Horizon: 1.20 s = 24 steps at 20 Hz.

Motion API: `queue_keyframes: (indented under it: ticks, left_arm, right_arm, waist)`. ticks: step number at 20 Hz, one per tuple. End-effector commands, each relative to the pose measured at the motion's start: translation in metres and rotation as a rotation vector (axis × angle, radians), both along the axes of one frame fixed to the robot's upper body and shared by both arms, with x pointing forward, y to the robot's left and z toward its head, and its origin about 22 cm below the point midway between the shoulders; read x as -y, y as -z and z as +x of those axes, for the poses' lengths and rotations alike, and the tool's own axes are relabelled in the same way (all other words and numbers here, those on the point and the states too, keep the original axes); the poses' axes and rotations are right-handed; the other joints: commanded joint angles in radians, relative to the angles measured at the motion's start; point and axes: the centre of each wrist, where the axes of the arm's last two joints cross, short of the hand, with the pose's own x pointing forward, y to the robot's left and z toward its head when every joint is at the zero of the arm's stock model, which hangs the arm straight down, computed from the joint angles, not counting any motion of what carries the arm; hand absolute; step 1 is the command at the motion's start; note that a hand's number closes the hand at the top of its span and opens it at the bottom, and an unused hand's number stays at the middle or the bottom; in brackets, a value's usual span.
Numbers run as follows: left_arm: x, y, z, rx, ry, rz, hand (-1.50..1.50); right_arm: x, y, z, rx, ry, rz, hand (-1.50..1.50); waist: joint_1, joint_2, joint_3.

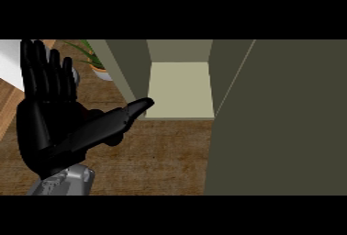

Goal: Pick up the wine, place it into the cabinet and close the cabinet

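My left hand (47, 124) fills the left side of the head view, open, with its fingers straight up and its thumb (125, 114) stretched to the right. The thumb's tip lies over the front left corner of the olive cabinet (129, 69). The cabinet's compartment stands open, and its pale shelf (180, 89) shows nothing on it. A wide olive panel (284, 119), apparently the cabinet's door, covers the right side of the view. No wine bottle shows anywhere. My right hand is out of sight.
A potted green plant (95, 62) stands at the back left, beside the cabinet. A brown wooden counter top (163, 156) stretches in front of the cabinet. A white surface (8, 59) shows at the far left edge.
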Motion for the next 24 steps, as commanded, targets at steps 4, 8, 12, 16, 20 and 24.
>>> queue_keyframes:
  ticks: [4,8,12,16,20,24]
  left_arm:
    - [-0.024,0.028,-0.004,-0.048,-0.125,0.025,-1.50]
    - [-0.057,0.033,-0.008,-0.070,-0.158,0.005,-1.50]
    - [-0.071,0.054,-0.009,-0.114,-0.163,0.008,-1.50]
    - [-0.075,0.085,-0.007,-0.152,-0.177,0.000,-1.50]
    - [-0.101,0.105,0.000,-0.201,-0.184,-0.010,-1.50]
    - [-0.105,0.138,0.005,-0.219,-0.164,-0.021,-1.50]
  right_arm:
    - [-0.004,-0.008,-0.026,0.030,-0.011,0.018,-1.50]
    - [0.002,-0.012,-0.010,0.041,-0.019,0.028,-1.50]
    - [0.000,-0.015,-0.028,0.026,-0.010,0.034,-1.50]
    - [0.006,-0.018,-0.010,0.050,-0.026,0.010,-1.50]
    - [-0.004,-0.025,-0.023,0.055,-0.035,0.015,-1.50]
    - [0.002,-0.019,-0.019,0.055,-0.023,0.036,-1.50]
  waist:
    - [-0.001,0.000,0.000]
    - [0.004,0.001,0.000]
    - [0.001,0.000,0.000]
    - [0.002,0.002,0.000]
    - [0.000,0.001,-0.001]
    - [-0.001,0.002,-0.001]
